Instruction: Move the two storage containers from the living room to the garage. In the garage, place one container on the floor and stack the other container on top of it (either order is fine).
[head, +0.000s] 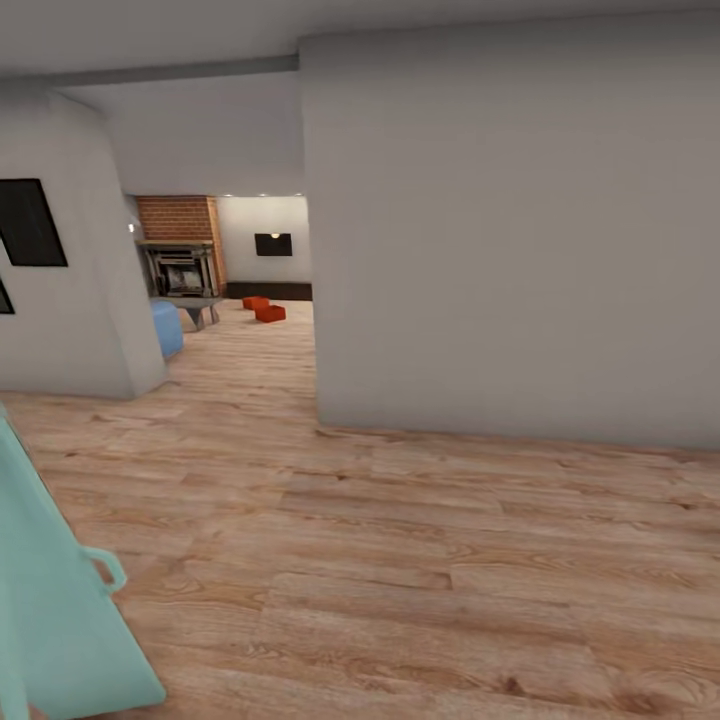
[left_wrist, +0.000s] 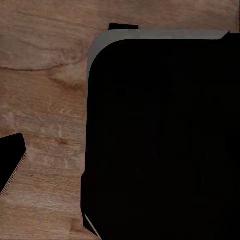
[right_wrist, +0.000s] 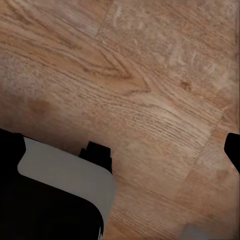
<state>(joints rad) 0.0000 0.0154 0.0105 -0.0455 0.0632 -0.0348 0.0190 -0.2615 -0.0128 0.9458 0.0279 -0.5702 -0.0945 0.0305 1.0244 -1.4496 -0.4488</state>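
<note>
Orange-red storage containers (head: 264, 308) sat side by side on living-room plank floor (head: 400, 560) near brick fireplace (head: 180, 250), far ahead; end effector states: cannot tell.

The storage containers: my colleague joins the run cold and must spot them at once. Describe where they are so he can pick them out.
In the head view, look past the big grey wall through the opening to the far room with the red-brick fireplace. On the wood floor right of it, before the dark low cabinet, sit the two storage containers. They are the only orange-red boxes, unlike the blue seat.
</note>
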